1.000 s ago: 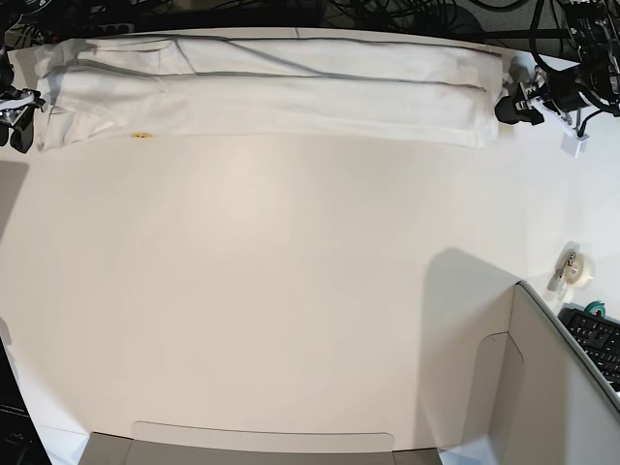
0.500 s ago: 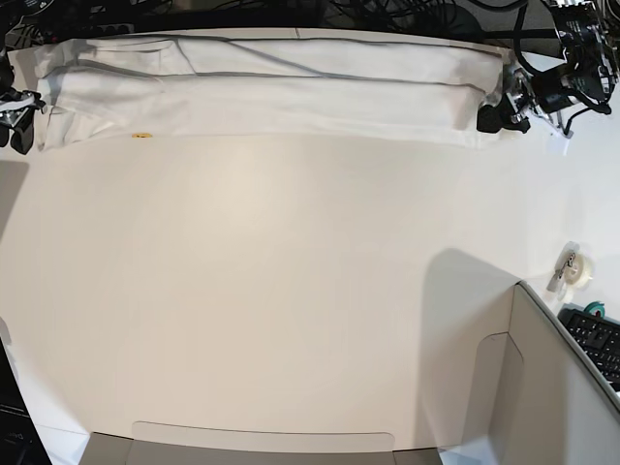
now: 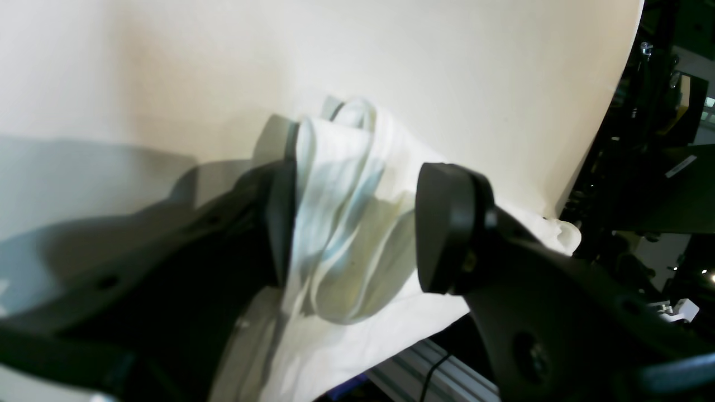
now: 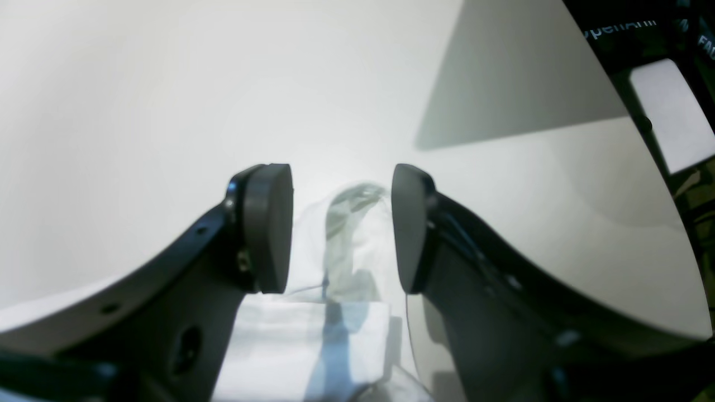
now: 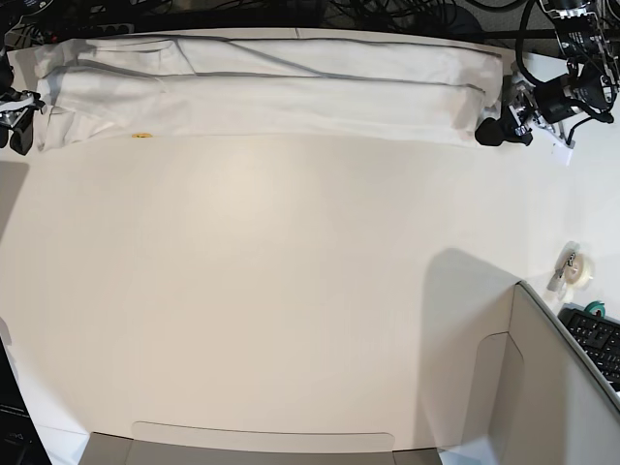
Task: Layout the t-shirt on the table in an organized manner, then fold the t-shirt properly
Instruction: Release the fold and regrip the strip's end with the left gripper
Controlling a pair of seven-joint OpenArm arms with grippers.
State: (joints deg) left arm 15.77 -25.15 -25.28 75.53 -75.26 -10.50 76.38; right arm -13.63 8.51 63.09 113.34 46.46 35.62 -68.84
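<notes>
The white t-shirt (image 5: 262,92) lies as a long narrow folded strip along the far edge of the table (image 5: 291,291). A small yellow bit of print (image 5: 142,135) peeks out at its near edge. My left gripper (image 5: 496,124) is at the strip's right end. In the left wrist view its jaws (image 3: 352,229) stand wide apart around a bunched fold of the shirt (image 3: 341,223). My right gripper (image 5: 14,131) is at the strip's left end. In the right wrist view it (image 4: 341,229) is open, with the shirt's edge (image 4: 346,251) lying below the gap.
A grey box-like panel (image 5: 562,387) fills the near right corner, with a keyboard (image 5: 596,341) and a tape roll (image 5: 578,269) beside it. Dark cables (image 5: 387,15) run behind the table's far edge. A shallow grey lip (image 5: 262,441) lies at the near edge.
My left gripper has moved left onto the shirt's right end and its jaws have widened. The right arm and the shirt have stayed put.
</notes>
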